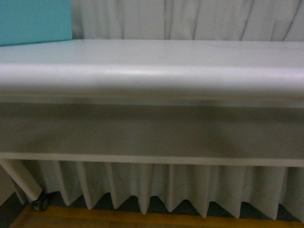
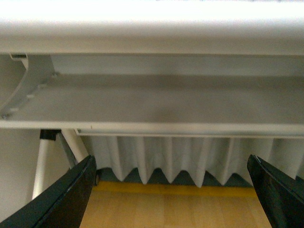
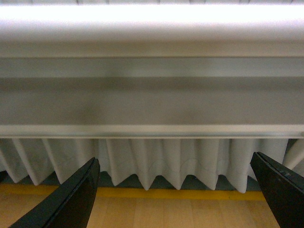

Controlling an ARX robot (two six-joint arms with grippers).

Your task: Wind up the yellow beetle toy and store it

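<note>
The yellow beetle toy is out of view in all three views. My left gripper [image 2: 173, 194] is open, its two dark fingers wide apart with only the wooden floor between them. My right gripper [image 3: 175, 194] is open too, with nothing between its fingers. Both hang below the level of the white table's front edge [image 1: 152, 78], facing it. Neither arm shows in the front view.
The white table [image 2: 152, 102] shows its underside and rim close ahead. A white pleated curtain [image 1: 156, 185] hangs behind it over a yellow floor stripe [image 3: 156, 194]. A white table leg [image 1: 21, 180] with a caster stands at the left. A teal panel [image 1: 33, 21] is at the far left.
</note>
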